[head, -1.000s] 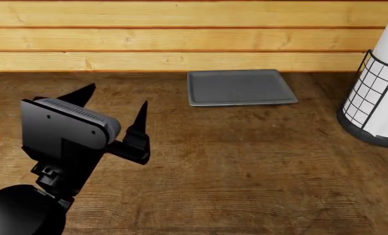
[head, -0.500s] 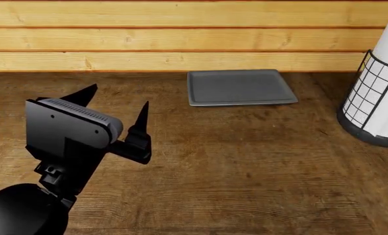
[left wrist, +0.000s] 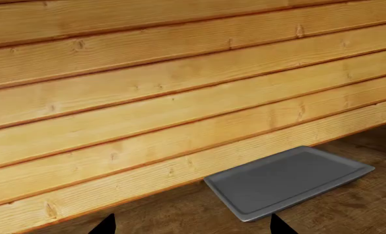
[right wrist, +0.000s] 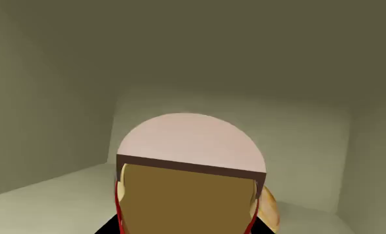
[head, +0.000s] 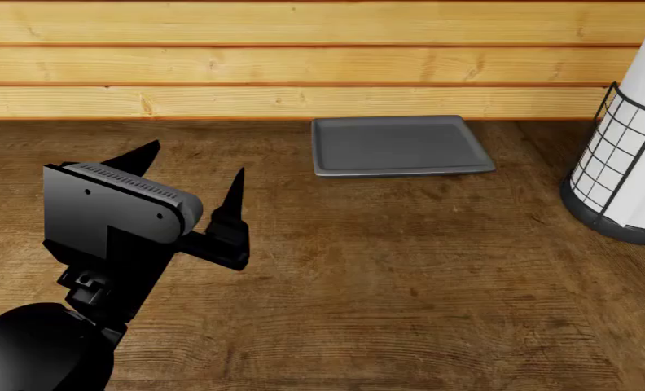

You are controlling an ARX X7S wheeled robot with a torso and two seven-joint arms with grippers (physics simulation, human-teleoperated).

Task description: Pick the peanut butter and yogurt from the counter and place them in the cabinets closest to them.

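Lighting: even, diffuse, source not visible. Head view: sharp render, faint soft shadow beside grey tray (head: pixel 401 145) on counter (head: pixel 410 277). Right wrist view: dim, flat, muted interior. No glare, no blur.

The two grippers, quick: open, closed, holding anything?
Left gripper: open, holding nothing, above the counter.
Right gripper: cannot tell; the peanut butter is between its fingers.
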